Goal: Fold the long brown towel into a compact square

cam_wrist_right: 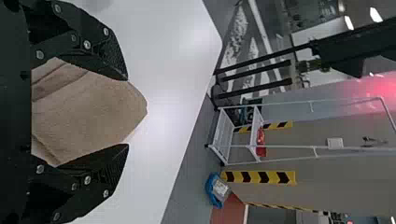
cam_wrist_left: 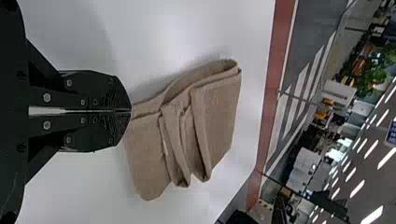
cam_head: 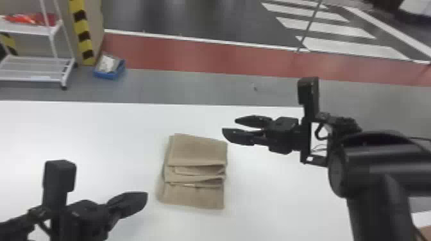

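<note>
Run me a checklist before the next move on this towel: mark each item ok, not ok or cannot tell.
1. Towel resting on the table: ok.
2. Right gripper, jaws open: ok.
3. Left gripper, jaws open for a grasp: not ok, they are shut.
4. No cloth held by either gripper: ok.
5. Visible layers lined up: not ok, their edges are stepped on the robot's side.
6. Bottom layers smooth underneath: cannot tell, hidden.
</note>
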